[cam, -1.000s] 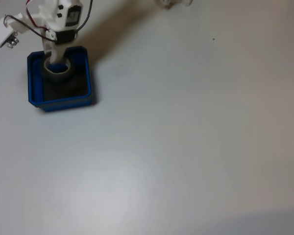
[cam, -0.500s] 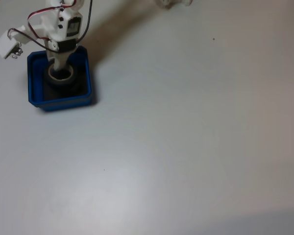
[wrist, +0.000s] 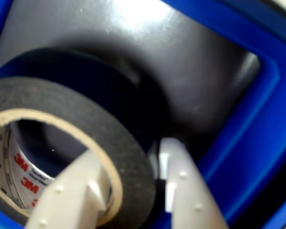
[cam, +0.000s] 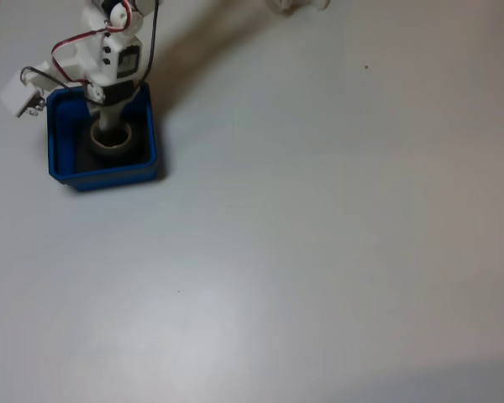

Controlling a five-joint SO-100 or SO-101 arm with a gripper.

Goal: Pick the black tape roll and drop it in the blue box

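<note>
The blue box (cam: 105,175) stands at the upper left of the white table in the fixed view. The black tape roll (cam: 127,139) lies low inside it, over the dark floor. My gripper (cam: 109,130) reaches down into the box from above. In the wrist view one white finger sits inside the beige core and the other outside the roll, so the gripper (wrist: 131,155) is shut on the wall of the black tape roll (wrist: 62,100). The blue box (wrist: 262,119) surrounds them, its wall close on the right.
A small white camera module (cam: 21,92) hangs off the arm on red and black wires, left of the box. A white object (cam: 298,4) sits at the table's far edge. A tiny dark speck (cam: 366,66) marks the tabletop.
The arm has lowered and straightened over the box. The tape roll has sunk from above the rim down towards the box floor, still held.
</note>
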